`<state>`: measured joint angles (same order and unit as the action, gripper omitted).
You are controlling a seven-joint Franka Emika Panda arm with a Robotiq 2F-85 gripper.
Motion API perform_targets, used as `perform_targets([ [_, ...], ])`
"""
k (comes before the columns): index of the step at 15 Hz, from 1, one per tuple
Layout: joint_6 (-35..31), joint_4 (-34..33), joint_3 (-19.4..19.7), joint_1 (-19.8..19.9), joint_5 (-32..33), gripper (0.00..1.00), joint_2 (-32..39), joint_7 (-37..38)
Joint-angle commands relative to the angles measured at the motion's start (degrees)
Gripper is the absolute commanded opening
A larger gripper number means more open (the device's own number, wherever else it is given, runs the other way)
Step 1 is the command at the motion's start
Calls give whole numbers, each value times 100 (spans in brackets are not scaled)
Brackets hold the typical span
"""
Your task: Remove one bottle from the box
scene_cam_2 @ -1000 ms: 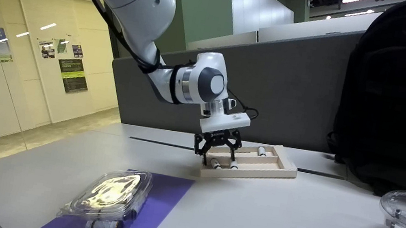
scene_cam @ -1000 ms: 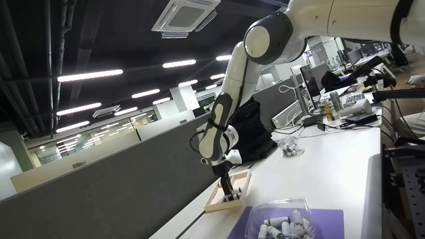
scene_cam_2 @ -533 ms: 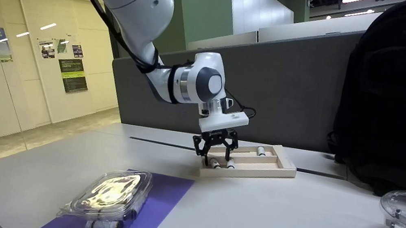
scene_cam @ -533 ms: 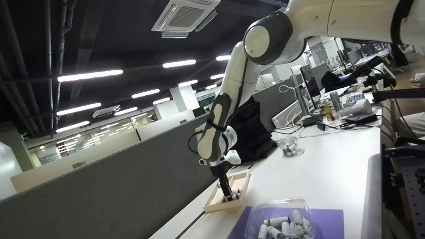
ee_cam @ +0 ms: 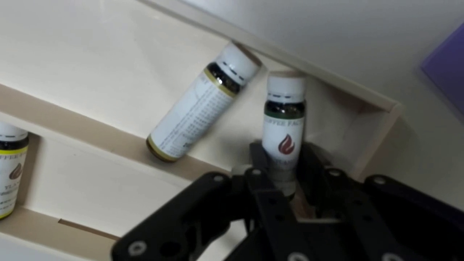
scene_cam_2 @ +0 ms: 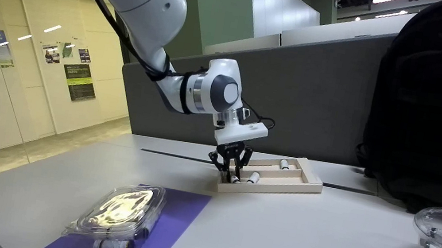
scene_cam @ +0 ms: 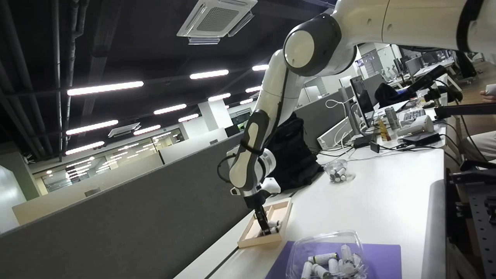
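Observation:
The pale wooden box (scene_cam_2: 277, 189), shallow and divided by a long wall, lies by the grey partition in both exterior views. My gripper (ee_cam: 284, 154) reaches down into its end compartment. Its black fingers (ee_cam: 258, 154) press from both sides on a small bottle (ee_cam: 284, 123) with a white cap, dark neck and red-flame label. That bottle still lies low inside the box; its lower end is partly hidden by the jaws. Slanted beside it is a yellow-trimmed bottle (ee_cam: 194, 116), resting across the compartment. A third bottle (ee_cam: 12, 170) lies in the other compartment.
A flat purple sheet (scene_cam_2: 183, 212) on the table carries a clear plastic container (scene_cam_2: 121, 210) of bottles. Farther along stands a round clear tub (scene_cam_2: 418, 226), also with bottles. A black backpack (scene_cam_2: 439, 106) and the partition (scene_cam_2: 317, 113) border the back.
The jaws have come together from wide apart onto the bottle. The arm has shifted slightly toward the box's end, and the neighbouring bottle has turned a little.

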<state>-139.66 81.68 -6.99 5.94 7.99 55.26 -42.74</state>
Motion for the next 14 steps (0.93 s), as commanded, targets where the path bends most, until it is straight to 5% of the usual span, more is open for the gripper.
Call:
perform_targets([
  [1,105,-27,-20,16,-4,7,-39,-98],
  [14,-103,2498,-188,179,-5,7,-2151,-1011],
])
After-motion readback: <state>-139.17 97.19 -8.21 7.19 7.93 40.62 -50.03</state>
